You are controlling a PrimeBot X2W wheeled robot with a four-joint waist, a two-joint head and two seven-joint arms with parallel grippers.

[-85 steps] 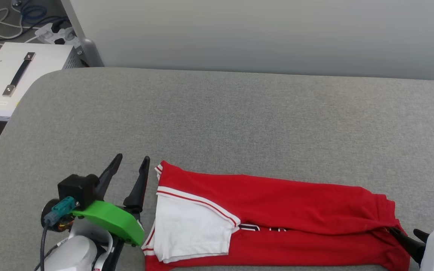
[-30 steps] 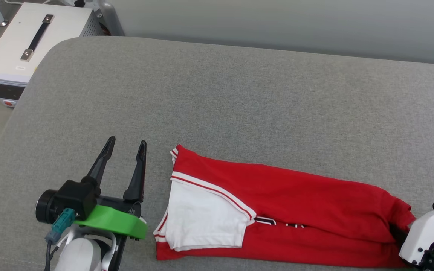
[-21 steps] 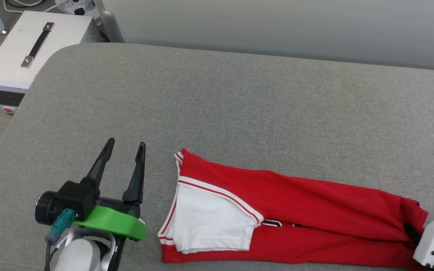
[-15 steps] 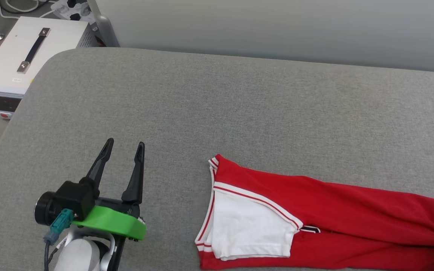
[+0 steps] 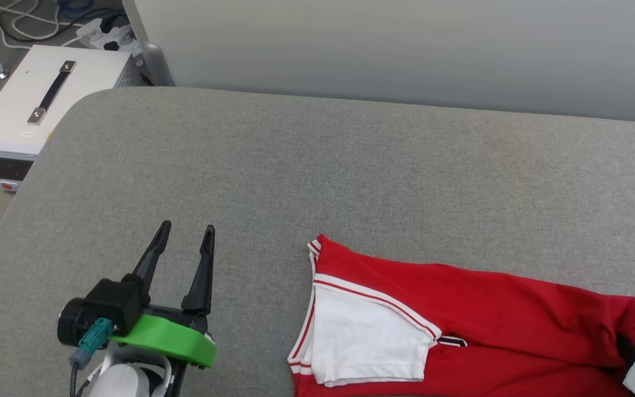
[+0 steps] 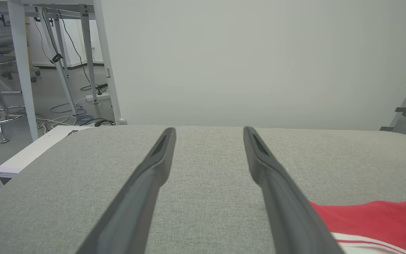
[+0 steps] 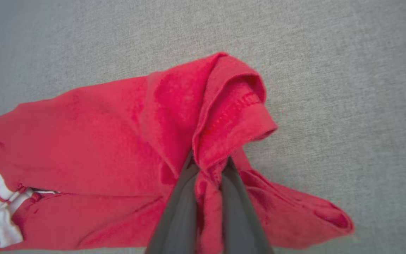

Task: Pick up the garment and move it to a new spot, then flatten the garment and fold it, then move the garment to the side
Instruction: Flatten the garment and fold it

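Note:
The garment (image 5: 461, 325), red with a white sleeve and striped trim, lies folded lengthwise as a long strip on the grey cushion, from the middle to the lower right of the head view. My right gripper (image 7: 208, 164) is shut on the bunched red hem of the garment (image 7: 118, 141), and its white housing shows at the lower right corner. My left gripper (image 5: 188, 234) hovers open to the left of the garment, apart from it, with nothing between its fingers. In the left wrist view the open left gripper (image 6: 208, 132) points across the cushion, and the garment's edge (image 6: 375, 218) lies to its right.
The grey cushioned surface (image 5: 323, 165) ends in a rounded corner at the upper left. Beyond it, a white box with a black handle (image 5: 36, 105) stands on the floor among cables. A pale wall (image 5: 405, 49) runs along the far edge.
The garment has slid to the right across the cushion with my right gripper shut on its hem. The head view has shifted too. My left gripper has stayed open.

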